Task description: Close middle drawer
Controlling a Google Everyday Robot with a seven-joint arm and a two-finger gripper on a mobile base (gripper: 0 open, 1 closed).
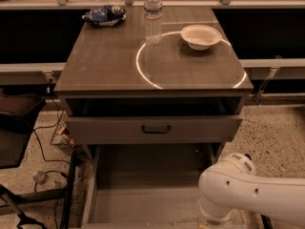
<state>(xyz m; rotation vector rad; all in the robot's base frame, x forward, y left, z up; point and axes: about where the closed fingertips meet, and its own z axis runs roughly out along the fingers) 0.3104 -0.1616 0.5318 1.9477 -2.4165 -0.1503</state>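
Note:
The middle drawer (147, 185) is pulled far out of the grey-brown cabinet. Its long plain tray is bare and runs to the bottom edge of the camera view, where its front and handle are cut off. Above it, the taller top drawer front (109, 130) with a dark bar handle (156, 129) stands slightly ajar. My white arm (252, 192) lies across the bottom right, over the tray's right front corner. My gripper is out of view past the bottom edge.
On the cabinet top (109, 66) stand a water bottle (153, 15), a white bowl (200, 36) and a blue bag (104, 15). A dark chair (14, 128) and cables (43, 151) are on the floor at the left. A shelf rail (276, 63) runs behind.

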